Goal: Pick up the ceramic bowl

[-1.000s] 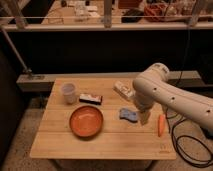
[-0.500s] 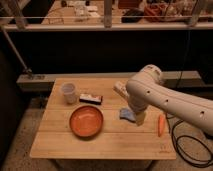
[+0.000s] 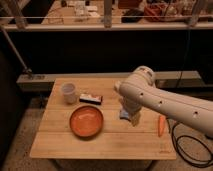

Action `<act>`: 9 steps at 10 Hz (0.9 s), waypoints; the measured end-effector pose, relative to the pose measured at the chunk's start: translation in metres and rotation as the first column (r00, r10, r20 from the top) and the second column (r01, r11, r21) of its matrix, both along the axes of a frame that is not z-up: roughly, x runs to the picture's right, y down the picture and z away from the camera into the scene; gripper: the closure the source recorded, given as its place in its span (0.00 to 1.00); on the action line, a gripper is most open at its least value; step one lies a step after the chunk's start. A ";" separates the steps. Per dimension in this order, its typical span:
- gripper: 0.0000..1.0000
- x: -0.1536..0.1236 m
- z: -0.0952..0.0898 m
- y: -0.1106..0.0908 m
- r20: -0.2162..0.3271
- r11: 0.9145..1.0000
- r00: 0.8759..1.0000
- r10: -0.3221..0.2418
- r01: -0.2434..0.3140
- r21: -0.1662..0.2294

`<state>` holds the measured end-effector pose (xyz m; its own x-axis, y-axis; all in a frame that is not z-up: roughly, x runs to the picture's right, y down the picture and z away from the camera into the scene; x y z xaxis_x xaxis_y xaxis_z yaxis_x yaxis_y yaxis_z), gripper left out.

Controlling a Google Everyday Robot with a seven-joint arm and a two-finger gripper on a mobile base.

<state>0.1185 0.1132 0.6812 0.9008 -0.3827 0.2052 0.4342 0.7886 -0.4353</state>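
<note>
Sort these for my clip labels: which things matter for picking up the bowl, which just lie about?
Job: round orange ceramic bowl; claw, high, right of the bowl.
Lying about: white cup; flat dark packet; small blue object by the claw; orange carrot-like stick.

You get dim, warm overhead light: the table (image 3: 55,145) glows, the room behind is dark, and the gripper (image 3: 131,117), well above the table's right half, sits shaded under the arm (image 3: 165,102).

place: lab-like workroom | cues: wooden table (image 3: 100,146), cluttered benches (image 3: 82,9) behind, floor cable (image 3: 186,152) | gripper (image 3: 131,118) well above table
</note>
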 end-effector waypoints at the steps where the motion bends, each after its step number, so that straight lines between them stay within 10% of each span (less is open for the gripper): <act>1: 0.20 -0.003 0.000 0.000 0.012 1.000 1.000 -0.018 0.018 0.002; 9: 0.20 -0.041 0.001 0.002 0.117 0.984 0.977 -0.176 0.173 0.033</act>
